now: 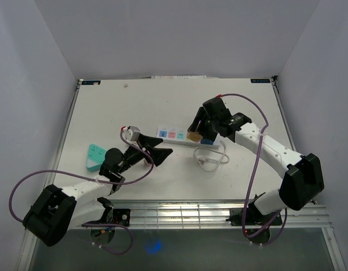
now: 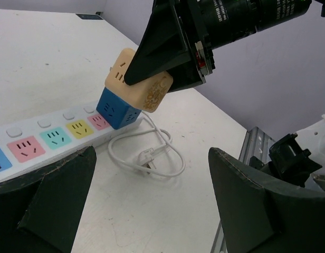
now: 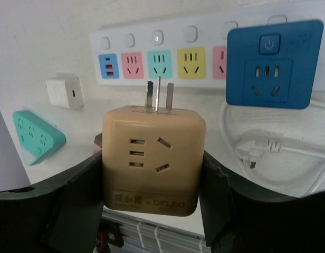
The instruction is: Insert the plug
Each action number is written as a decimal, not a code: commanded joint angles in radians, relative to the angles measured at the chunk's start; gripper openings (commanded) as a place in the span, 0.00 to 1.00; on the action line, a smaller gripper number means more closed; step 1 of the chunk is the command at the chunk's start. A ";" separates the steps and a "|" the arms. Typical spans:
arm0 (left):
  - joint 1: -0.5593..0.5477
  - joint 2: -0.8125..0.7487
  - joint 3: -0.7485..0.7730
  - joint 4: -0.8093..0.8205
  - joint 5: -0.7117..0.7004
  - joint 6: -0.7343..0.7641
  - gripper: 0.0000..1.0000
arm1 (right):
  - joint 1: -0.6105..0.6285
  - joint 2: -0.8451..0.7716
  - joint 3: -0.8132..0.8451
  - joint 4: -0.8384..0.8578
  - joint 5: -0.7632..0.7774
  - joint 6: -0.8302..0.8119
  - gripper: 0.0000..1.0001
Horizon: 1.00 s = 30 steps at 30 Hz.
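Right, the tan cube plug (image 3: pixel 154 158) is up off the table, pinched on two opposite sides by the right gripper (image 3: pixel 152 179), whose fingers are clamped firmly around it. Its three prongs point at 12 o'clock in the right wrist view, toward the white power strip (image 3: pixel 204 31), and they sit in open air, not inside any socket. They line up roughly below the strip's teal socket.

At 1 o'clock from the plug, a blue cube adapter (image 3: pixel 268 66) is seated on the strip's end. From the left wrist view the tan plug hangs tilted just over that blue cube's top corner; whether the two touch I cannot tell from this angle.

At 3 o'clock from the plug, a loose white cable (image 3: pixel 278 153) lies coiled on the table with its own small plug resting inside the loop. Over at 10 o'clock there is a small white charger (image 3: pixel 65 92) standing beside the strip, and at 9 o'clock a teal triangular socket block (image 3: pixel 33 134) lies flat, well apart from the strip.

The left gripper (image 1: pixel 157 148) sits at 7 o'clock from the strip in the top view, jaws spread wide with nothing between them, fingers aimed at the strip over the white table (image 1: pixel 106 107).
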 commanded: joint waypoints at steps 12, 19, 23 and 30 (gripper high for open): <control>-0.336 0.083 0.000 0.152 -0.417 0.516 0.98 | 0.007 -0.138 -0.107 0.042 -0.264 0.183 0.08; -0.488 0.207 -0.015 0.362 -0.666 0.841 0.98 | 0.016 -0.137 -0.098 0.002 -0.294 0.222 0.08; -0.525 0.281 -0.012 0.444 -0.683 0.941 0.98 | 0.031 -0.124 -0.093 -0.012 -0.309 0.226 0.08; -0.552 0.315 -0.001 0.459 -0.692 1.024 0.98 | 0.071 -0.126 -0.104 -0.021 -0.300 0.258 0.08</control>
